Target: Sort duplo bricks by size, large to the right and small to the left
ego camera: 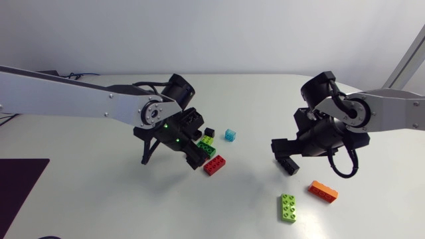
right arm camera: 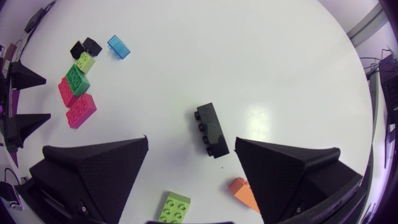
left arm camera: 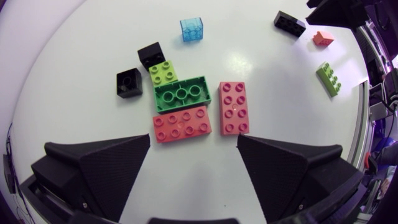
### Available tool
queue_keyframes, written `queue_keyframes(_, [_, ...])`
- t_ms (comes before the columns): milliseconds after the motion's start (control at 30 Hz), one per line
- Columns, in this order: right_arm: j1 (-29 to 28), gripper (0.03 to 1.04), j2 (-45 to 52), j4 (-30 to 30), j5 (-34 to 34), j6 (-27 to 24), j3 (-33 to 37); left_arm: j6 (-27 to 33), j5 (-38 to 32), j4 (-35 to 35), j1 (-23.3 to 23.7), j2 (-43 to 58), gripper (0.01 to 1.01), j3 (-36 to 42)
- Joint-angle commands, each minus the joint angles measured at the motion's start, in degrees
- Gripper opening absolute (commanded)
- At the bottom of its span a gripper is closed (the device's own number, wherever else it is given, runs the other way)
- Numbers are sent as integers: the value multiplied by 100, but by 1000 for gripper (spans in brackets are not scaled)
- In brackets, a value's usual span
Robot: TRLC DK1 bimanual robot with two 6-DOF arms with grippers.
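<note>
Left gripper (left arm camera: 194,148) fingers apart, empty: a red brick (left arm camera: 182,124) and a second red brick (left arm camera: 234,107) lie just ahead of the gap. Right gripper (right arm camera: 191,143) fingers apart, empty: long black brick (right arm camera: 211,129) just ahead of the gap.

Left end effector (left arm camera: 194,148) and right end effector (right arm camera: 190,148) both point downward and inward, fingers spread wide.
</note>
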Motion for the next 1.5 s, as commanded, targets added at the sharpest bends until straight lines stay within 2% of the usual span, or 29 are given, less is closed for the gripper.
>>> queue_keyframes(0, [46,1005,1,-5,-18,54,-136,119,36,-31,34,153,987,-133])
queue_keyframes(400, [152,1005,-78,-57,-18,116,-145,22,-131,295,192,900,984,17])
queue_keyframes(500, [152,1005,-60,-48,-18,116,-145,5,-131,321,140,997,905,105])
queue_keyframes(833, [204,1005,-43,-40,-18,151,-163,-259,-131,330,-1,1506,916,711])
queue_keyframes(867, [204,1005,-43,-40,-18,151,-172,-259,-131,330,-10,1550,895,755])
queue_keyframes(900, [204,1005,-34,-48,-18,142,-180,-250,-131,330,-10,1577,767,773])
queue_keyframes(967, [196,1005,-25,-57,-18,125,-198,-347,-131,347,-36,1612,398,808])
queue_keyframes(1100, [196,997,-60,-66,-18,116,-224,-311,-122,383,-27,1225,362,606])
queue_keyframes(1200, [196,997,-122,-66,-18,98,-224,-224,-113,383,-186,610,362,465])
queue_keyframes(1333, [125,997,-262,-75,-18,81,-207,-241,133,312,-669,267,364,799])
queue_keyframes(1467, [-59,997,-438,-92,-18,19,-224,-232,247,286,-1337,496,393,1221])
